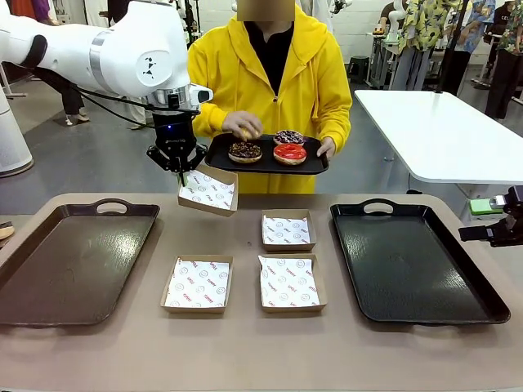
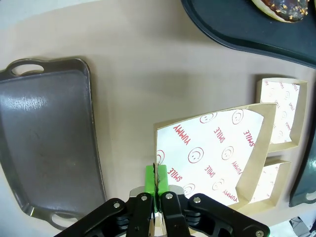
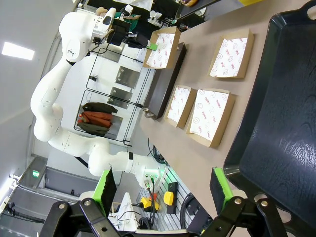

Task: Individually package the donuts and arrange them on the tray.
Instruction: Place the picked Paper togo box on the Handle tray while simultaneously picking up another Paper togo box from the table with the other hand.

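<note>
Donuts (image 1: 289,153) lie on the person's held tray (image 1: 219,157): soft, light, icing smears, so grip the sides gently. Left jaws pinch a lifted box's (image 1: 207,190) wall; right jaws gape, empty

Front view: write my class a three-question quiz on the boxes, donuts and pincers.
1. True or false: the left pincer is shut on the raised box.
2. How many other boxes lie on the table?
3. Where is the red donut? A: on the person's small tray. B: in a box. C: on the right big tray.
Key: 1 true; 2 three; 3 A.
</note>
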{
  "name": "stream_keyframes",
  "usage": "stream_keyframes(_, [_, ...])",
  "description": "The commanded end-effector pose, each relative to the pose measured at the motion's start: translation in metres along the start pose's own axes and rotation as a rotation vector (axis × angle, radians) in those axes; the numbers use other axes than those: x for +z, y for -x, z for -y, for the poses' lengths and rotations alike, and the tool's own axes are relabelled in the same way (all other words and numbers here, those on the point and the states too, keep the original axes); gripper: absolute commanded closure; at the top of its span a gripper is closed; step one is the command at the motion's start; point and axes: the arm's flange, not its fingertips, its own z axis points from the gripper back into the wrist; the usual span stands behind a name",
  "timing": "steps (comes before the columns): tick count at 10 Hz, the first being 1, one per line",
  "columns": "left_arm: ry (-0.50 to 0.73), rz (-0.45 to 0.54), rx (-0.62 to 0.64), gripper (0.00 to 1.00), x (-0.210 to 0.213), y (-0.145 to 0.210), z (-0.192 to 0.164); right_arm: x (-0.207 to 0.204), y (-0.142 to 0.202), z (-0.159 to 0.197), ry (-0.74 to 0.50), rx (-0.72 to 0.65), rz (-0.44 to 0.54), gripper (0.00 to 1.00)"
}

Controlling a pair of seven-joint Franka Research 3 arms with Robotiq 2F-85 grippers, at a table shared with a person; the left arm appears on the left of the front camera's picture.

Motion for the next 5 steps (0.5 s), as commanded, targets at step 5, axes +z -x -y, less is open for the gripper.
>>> stream_keyframes(5, [0.002, 0.004, -0.006, 1.0, 0.0005, -0.0005, -0.0017, 0.0001, 0.0, 0.0001, -0.009, 0.006, -0.001, 0.0])
